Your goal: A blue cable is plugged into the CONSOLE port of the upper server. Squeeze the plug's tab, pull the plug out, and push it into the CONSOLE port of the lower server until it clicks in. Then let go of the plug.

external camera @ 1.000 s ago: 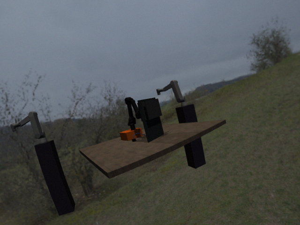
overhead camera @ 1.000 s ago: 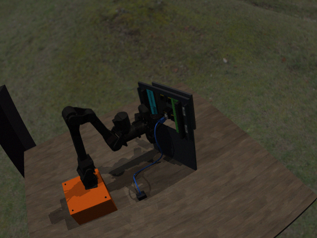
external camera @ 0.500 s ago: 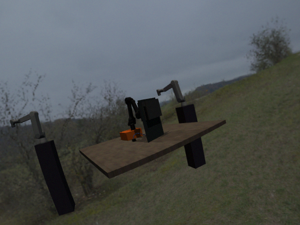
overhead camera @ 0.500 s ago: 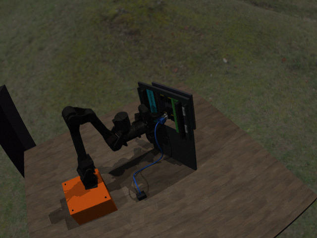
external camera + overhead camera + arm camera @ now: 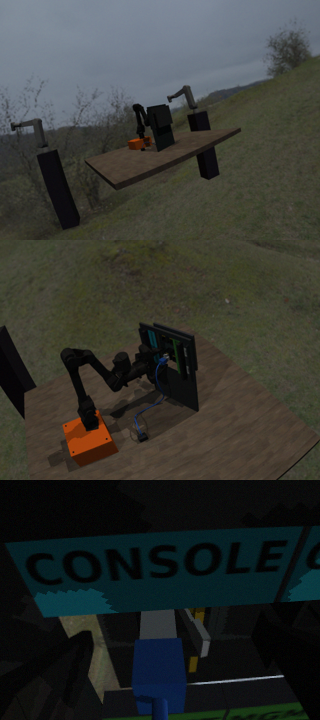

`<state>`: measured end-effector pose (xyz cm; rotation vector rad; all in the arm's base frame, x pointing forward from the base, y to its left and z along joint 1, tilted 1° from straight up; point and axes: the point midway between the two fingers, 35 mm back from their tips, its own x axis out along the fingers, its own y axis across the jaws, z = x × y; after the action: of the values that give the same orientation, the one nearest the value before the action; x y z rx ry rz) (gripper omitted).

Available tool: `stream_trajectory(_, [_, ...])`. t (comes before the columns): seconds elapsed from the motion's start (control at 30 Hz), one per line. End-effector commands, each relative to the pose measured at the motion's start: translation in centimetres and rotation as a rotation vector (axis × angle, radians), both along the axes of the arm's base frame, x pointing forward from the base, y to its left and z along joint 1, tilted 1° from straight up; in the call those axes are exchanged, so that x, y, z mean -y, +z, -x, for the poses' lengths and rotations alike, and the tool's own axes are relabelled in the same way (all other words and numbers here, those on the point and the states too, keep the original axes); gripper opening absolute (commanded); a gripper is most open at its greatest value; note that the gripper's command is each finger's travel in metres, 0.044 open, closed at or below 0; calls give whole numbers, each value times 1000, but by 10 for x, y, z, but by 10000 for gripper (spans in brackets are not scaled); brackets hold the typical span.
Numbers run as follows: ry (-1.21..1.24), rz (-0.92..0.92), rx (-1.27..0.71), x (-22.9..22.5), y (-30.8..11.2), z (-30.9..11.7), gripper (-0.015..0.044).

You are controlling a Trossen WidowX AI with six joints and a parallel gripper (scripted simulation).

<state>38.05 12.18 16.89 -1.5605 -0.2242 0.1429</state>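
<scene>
The blue plug (image 5: 162, 361) (image 5: 159, 662) has a grey front end that points into the port area beneath the teal CONSOLE label (image 5: 165, 596). The label hides the tip, so its depth in the port cannot be told. A light grey tab (image 5: 199, 632) stands out beside the plug. The blue cable (image 5: 148, 408) (image 5: 160, 709) hangs from the plug to a small black block on the table. My gripper (image 5: 160, 359) (image 5: 179, 634) is open, with one dark finger well off each side of the plug. Which server this port belongs to cannot be told.
The dark server panel (image 5: 182, 392) (image 5: 165, 142) stands upright on the wooden table (image 5: 232, 426) (image 5: 144, 165). A green label strip (image 5: 177, 358) (image 5: 265, 713) lies past the ports. The black block (image 5: 142, 437) is near the orange base (image 5: 87, 436) (image 5: 134, 144). Two grey arms stand on pillars beyond the table.
</scene>
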Motion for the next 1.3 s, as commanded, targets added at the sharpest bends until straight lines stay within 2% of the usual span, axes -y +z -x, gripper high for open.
stream_trajectory(0.0, [0,3,-8,2,0,3,440])
stream_trajectory(1.27, [0,4,-9,18,14,16,440])
